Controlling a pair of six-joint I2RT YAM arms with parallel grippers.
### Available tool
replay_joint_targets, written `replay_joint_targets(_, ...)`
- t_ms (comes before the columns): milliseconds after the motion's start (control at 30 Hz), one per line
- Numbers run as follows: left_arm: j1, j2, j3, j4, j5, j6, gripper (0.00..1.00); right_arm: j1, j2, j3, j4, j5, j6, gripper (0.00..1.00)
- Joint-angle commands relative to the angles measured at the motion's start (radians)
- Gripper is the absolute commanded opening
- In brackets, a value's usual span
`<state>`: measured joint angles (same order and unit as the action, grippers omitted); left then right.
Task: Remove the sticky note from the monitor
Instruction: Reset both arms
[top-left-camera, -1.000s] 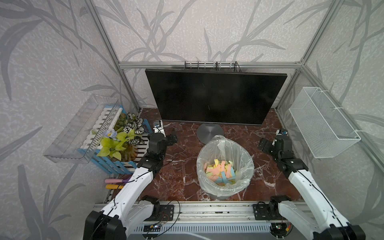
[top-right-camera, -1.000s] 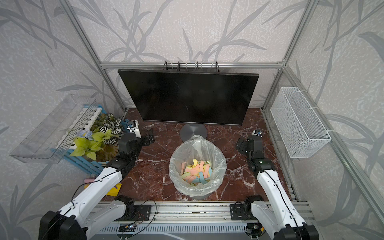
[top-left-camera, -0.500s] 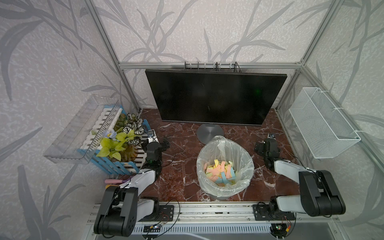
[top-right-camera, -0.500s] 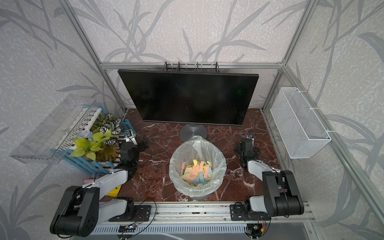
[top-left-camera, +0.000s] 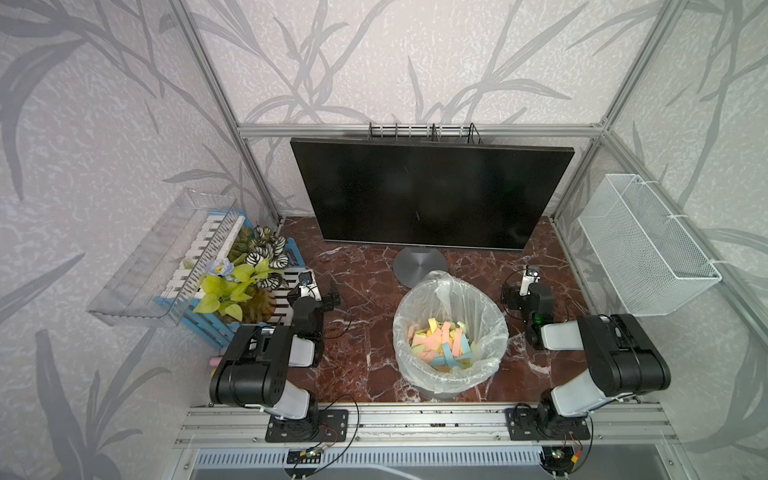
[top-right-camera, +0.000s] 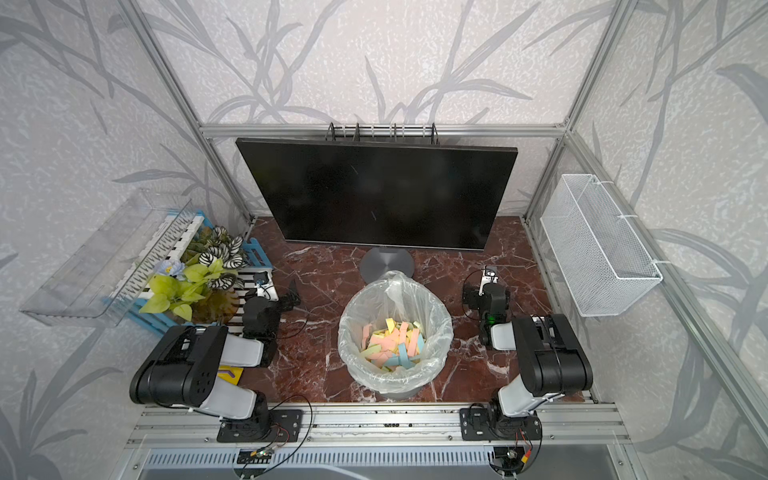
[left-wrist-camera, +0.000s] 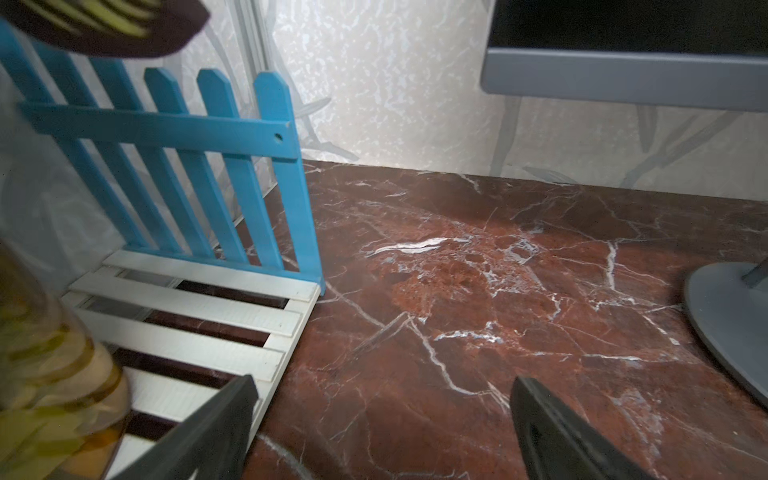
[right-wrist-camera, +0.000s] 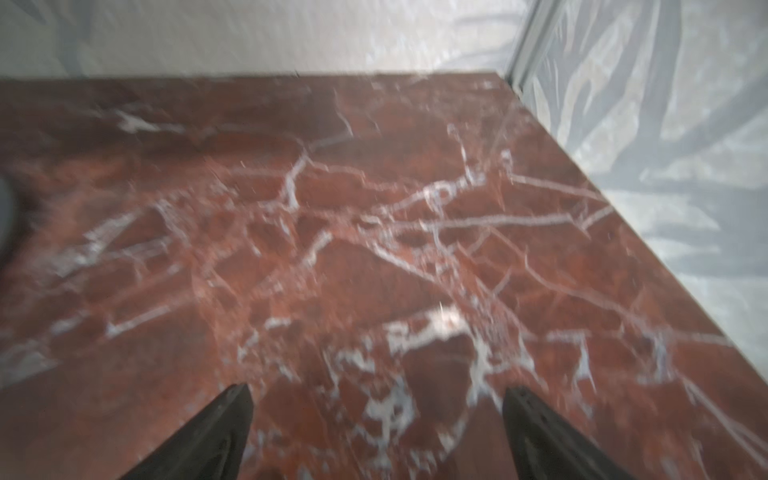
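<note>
Two arms, outstretched a second ago, now fold beside the bin (top-left-camera: 496, 328), left gripper (left-wrist-camera: 382, 386) and right gripper (right-wrist-camera: 376, 388) spread wide and empty; the monitor (top-left-camera: 428, 195) behind the bin bears no sticky note, so the task looks done.

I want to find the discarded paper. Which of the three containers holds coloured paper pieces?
The round bin lined with a clear plastic bag, in front of the black monitor. The transparent plastic tray and white wire-mesh basket look empty.
</note>
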<state>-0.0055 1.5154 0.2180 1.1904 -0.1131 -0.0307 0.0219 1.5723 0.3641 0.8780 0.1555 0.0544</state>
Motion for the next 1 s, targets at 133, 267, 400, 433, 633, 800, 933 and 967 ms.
replay_joint_targets(133, -0.001, 0.003, 0.028, 0.020, 0.042, 0.031, 1.00, -0.017, 0.006, 0.016, 0.069, -0.059, -0.004, 0.99)
replay_joint_targets(267, -0.002, 0.003, 0.027, 0.023, 0.041, 0.031, 1.00, -0.017, 0.005, 0.013, 0.072, -0.059, -0.005, 0.99)
replay_joint_targets(400, -0.002, 0.003, 0.028, 0.023, 0.040, 0.031, 1.00, -0.017, 0.005, 0.013, 0.071, -0.058, -0.005, 0.99)
replay_joint_targets(433, -0.002, 0.003, 0.027, 0.024, 0.041, 0.031, 1.00, -0.016, 0.005, 0.013, 0.071, -0.058, -0.005, 0.99)
replay_joint_targets(633, -0.002, 0.003, 0.026, 0.024, 0.040, 0.031, 1.00, -0.018, 0.007, 0.019, 0.063, -0.061, -0.003, 0.99)
replay_joint_targets(800, -0.002, 0.001, 0.025, 0.026, 0.040, 0.032, 1.00, -0.023, 0.006, 0.019, 0.061, -0.074, 0.002, 0.99)
replay_joint_targets(933, -0.002, 0.001, 0.025, 0.026, 0.039, 0.032, 1.00, -0.023, 0.005, 0.016, 0.066, -0.074, -0.001, 0.99)
replay_joint_targets(967, -0.002, 0.002, 0.025, 0.026, 0.041, 0.032, 1.00, -0.023, 0.005, 0.015, 0.066, -0.074, -0.001, 0.99)
